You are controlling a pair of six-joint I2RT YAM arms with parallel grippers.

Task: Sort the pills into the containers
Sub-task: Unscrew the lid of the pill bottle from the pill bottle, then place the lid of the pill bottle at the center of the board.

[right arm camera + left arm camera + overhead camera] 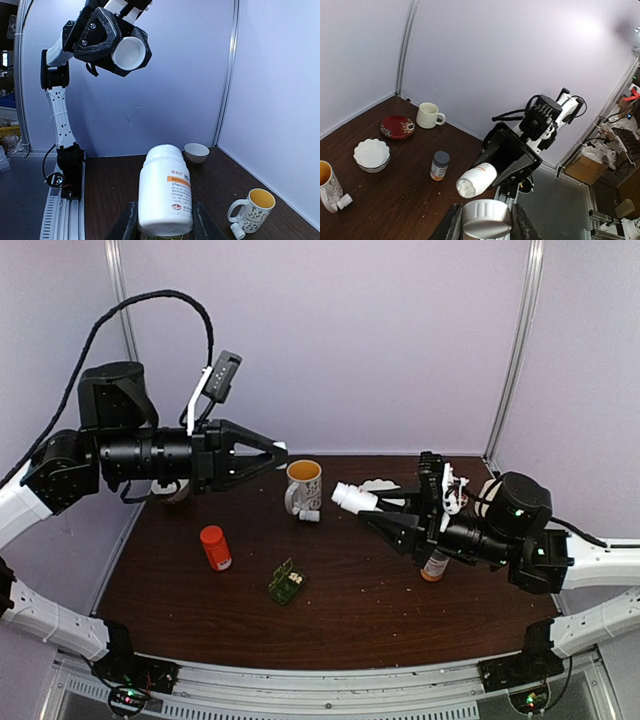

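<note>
Lilac walls (pixel 380 340) enclose a dark brown table (pixel 390 610), viewed from above and from both wrists. The dark green pill box (pixel 287 583) lies on the near middle of the table, apart from both arms; its lid appears raised, though its compartments are too small to read.

1. An orange bottle (pixel 215 547) is to the left of the pill box, well apart from it.
2. A mug (pixel 303 485) with a yellow interior stands beyond the pill box, and 1 tiny white bottle (pixel 312 516) lies touching or just beside its base.
3. The right gripper (pixel 368 504) is above the table to the right of the mug, its jaws clamped on a white bottle (pixel 350 497) with an orange-banded label. The bottle is tipped towards the mug. In the left wrist view its uncapped mouth shows white filling.
4. The left gripper (pixel 280 452) is in the air to the left of the mug, pointing at the right arm. Its jaws pinch a round white cap (pixel 486 219) by its sides.
5. A grey-capped bottle (pixel 440 165) stands upright below the right arm.
6. At the back of the table are a scalloped white bowl (pixel 371 162), a red plate (pixel 397 126) and a cream mug (pixel 427 116), the plate lying between the bowl and the cream mug
</note>
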